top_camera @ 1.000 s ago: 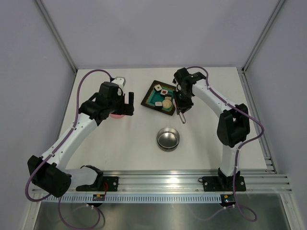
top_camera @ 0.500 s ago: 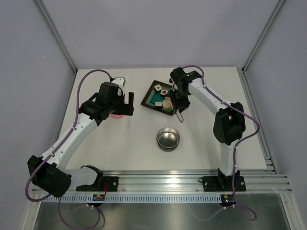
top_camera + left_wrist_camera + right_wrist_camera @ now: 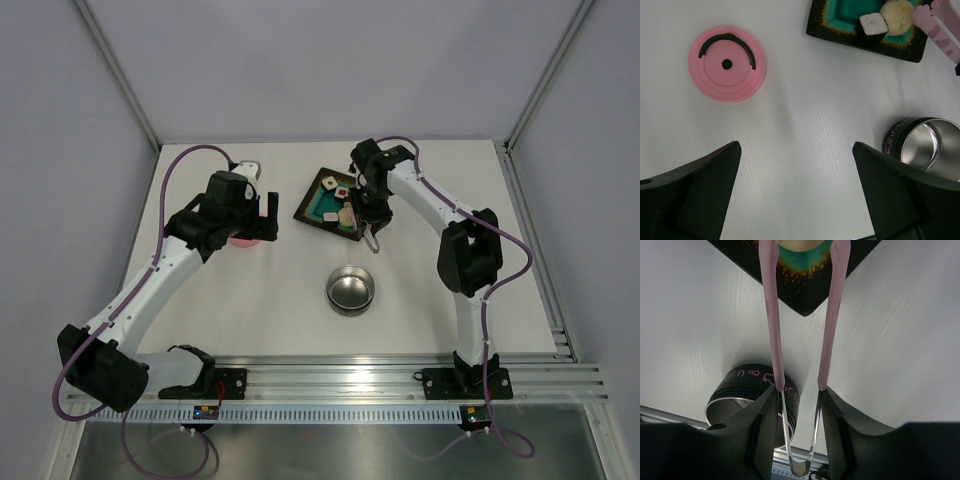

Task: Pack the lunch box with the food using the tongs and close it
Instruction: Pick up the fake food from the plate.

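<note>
The lunch box (image 3: 350, 290) stands uncovered near the middle of the bench (image 3: 270, 310). Behind it lies the tray (image 3: 308, 211) with the food (image 3: 328, 184) in it. The lid (image 3: 726, 63) lies flat left of the tray, well apart from the lunch box. The tongs (image 3: 771, 315), in the right gripper (image 3: 799, 396), reach over the tray's near corner.

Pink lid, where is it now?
In the left wrist view, the pink lid lies flat under the left end effector, left of the dark tray.

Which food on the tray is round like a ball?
The beige ball-shaped piece, on the dark tray next to the pink tongs. The white cube beside it has flat sides and corners.
</note>
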Robot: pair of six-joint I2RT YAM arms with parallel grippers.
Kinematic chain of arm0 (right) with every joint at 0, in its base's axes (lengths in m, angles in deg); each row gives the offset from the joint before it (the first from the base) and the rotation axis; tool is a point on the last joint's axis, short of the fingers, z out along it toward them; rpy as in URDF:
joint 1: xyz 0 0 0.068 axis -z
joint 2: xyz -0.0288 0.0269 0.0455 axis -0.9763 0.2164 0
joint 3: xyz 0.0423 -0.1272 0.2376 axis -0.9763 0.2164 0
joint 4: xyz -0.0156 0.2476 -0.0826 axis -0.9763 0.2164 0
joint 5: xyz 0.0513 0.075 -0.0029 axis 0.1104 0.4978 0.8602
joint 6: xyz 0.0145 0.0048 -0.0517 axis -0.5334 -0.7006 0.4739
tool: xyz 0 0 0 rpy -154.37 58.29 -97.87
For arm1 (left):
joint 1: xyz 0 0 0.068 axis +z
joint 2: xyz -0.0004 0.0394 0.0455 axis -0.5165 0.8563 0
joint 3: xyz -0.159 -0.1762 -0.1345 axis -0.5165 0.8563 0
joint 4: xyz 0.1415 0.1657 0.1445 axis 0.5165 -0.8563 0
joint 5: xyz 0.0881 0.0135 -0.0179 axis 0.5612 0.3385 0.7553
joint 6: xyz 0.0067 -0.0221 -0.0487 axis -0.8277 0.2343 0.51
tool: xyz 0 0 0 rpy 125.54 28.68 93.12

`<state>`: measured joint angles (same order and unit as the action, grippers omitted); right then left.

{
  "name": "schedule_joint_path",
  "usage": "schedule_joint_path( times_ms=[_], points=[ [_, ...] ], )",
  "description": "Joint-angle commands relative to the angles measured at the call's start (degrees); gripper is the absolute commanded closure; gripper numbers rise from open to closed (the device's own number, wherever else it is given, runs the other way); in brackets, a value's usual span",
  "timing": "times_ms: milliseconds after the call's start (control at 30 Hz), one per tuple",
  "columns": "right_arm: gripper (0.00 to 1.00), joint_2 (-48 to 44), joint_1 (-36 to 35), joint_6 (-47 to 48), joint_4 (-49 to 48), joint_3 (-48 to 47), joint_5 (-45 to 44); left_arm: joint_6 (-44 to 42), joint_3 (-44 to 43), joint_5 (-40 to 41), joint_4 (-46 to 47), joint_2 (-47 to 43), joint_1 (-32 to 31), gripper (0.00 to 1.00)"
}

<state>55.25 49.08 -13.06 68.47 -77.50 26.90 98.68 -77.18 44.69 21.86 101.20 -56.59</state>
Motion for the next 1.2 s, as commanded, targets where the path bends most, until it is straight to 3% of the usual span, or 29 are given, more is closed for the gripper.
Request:
schedule_joint_path(
  times_ms=[0,933,1067,1167],
  points=[
    [0.55,1.43,-0.49,0.59,1.41,-4.40,0.74,0.06,0.22,0.90,1.69,-1.66,0.10,0.01],
    [0.46,6.71,-0.49,1.82,1.86,-5.91,1.27,-0.38,0.05,2.13,1.51,-0.52,0.10,0.01],
    [0.47,6.97,-0.49,1.82,1.59,-6.17,1.36,-0.46,0.05,2.13,1.51,-0.52,0.10,0.01],
    [0.56,6.71,-0.49,2.00,1.51,-6.17,1.44,-0.29,0.13,2.13,1.51,-0.43,0.10,0.01]
  ],
)
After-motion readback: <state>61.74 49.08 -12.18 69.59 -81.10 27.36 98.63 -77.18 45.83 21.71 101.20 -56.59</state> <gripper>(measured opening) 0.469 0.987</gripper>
